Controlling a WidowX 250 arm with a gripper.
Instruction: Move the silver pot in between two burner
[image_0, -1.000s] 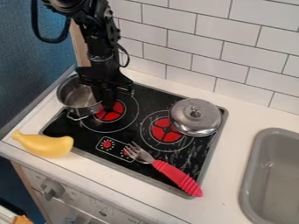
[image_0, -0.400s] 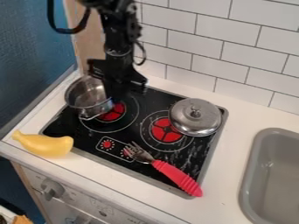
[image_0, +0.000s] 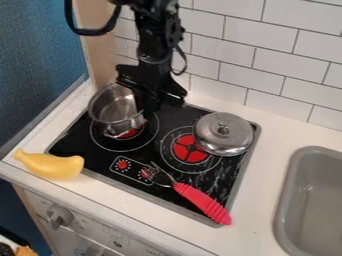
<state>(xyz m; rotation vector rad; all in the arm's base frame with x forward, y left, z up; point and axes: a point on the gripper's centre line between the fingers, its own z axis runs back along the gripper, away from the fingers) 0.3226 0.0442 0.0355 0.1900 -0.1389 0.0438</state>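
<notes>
The black gripper (image_0: 148, 104) hangs over the rear left of the stove, shut on the right rim of the silver pot (image_0: 110, 111). The open pot stands upright and overlaps the rear left part of the left burner (image_0: 132, 134). Whether its base touches the stovetop cannot be told. Parts of the fingertips are hidden at the pot's wall. The right burner (image_0: 190, 150) is partly covered at its upper right by a silver lid.
The silver lid (image_0: 224, 135) lies at the stove's right rear. A fork with a red handle (image_0: 202, 202) crosses the front right. The yellow banana-like toy (image_0: 50, 165) is on the counter at front left. A grey sink (image_0: 314, 200) lies right, with a tiled wall (image_0: 260, 55) behind.
Gripper and pot have moved together to the right, the pot going from the stove's left rear corner to over part of the left burner. The lid, fork and yellow toy have kept their places.
</notes>
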